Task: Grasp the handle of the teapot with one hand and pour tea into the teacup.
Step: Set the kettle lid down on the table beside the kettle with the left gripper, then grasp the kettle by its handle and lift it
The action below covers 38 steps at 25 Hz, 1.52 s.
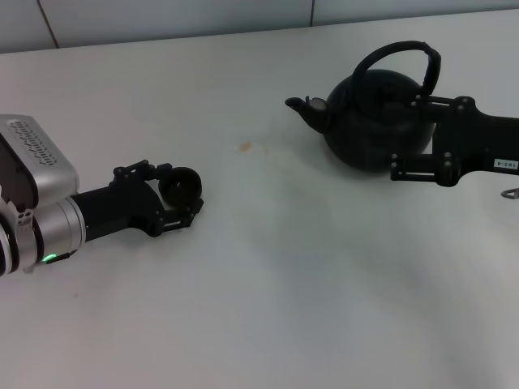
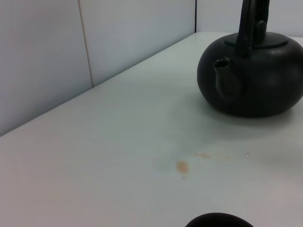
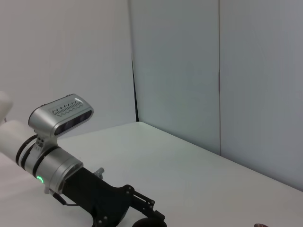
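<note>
Left tool (image 1: 185,193) pinching teacup (image 1: 182,185) on table (image 1: 268,275). Right tool (image 1: 405,134) spread above teapot's body, near handle (image 1: 397,61).

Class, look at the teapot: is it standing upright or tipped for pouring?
Upright. The teapot sits flat on the table, its handle arching straight over the top and its spout level, not dipped.
</note>
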### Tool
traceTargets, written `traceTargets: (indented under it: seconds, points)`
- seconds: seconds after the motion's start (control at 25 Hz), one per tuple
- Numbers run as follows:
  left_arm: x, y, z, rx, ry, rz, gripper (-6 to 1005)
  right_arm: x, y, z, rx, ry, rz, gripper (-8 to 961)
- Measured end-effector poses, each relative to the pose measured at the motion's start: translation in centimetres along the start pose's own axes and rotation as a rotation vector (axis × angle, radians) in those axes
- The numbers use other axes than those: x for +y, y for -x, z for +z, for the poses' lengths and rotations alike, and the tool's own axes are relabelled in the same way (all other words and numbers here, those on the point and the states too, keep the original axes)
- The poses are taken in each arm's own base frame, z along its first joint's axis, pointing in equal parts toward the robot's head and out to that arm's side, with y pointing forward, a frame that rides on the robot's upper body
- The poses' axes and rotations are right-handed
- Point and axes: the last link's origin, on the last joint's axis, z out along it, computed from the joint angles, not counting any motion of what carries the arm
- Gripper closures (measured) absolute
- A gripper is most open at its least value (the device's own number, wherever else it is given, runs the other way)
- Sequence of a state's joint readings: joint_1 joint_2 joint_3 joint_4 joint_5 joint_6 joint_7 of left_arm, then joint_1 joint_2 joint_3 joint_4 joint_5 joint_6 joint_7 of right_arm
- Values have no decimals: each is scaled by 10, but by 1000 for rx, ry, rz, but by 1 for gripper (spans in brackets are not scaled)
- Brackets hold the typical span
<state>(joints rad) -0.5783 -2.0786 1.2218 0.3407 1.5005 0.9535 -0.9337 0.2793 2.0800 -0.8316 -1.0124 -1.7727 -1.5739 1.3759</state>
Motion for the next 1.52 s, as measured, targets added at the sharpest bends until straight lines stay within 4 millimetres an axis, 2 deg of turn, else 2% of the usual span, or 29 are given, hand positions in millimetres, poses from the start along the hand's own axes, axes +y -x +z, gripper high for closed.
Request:
traceTargets:
  seconds: [0.08, 0.4, 0.8, 0.96, 1.2, 1.52]
  points:
    - [0, 0, 0, 0, 0, -1, 197, 0, 0, 0, 0, 0, 0, 198]
    - [2, -2, -1, 17, 12, 1, 197, 0, 0, -1, -1, -4, 0, 198]
    - [4, -8, -13, 84, 34, 12, 197, -1, -2, 0, -3, -7, 9, 198]
    - [6, -12, -31, 156, 43, 24, 197, -1, -3, 2, -4, -5, 3, 198]
    - [6, -33, -59, 259, 107, 21, 197, -4, -3, 2, -2, -19, 3, 199]
    - [5, -39, -78, 261, 197, 30, 197, -4, -8, 3, 0, -24, 25, 199]
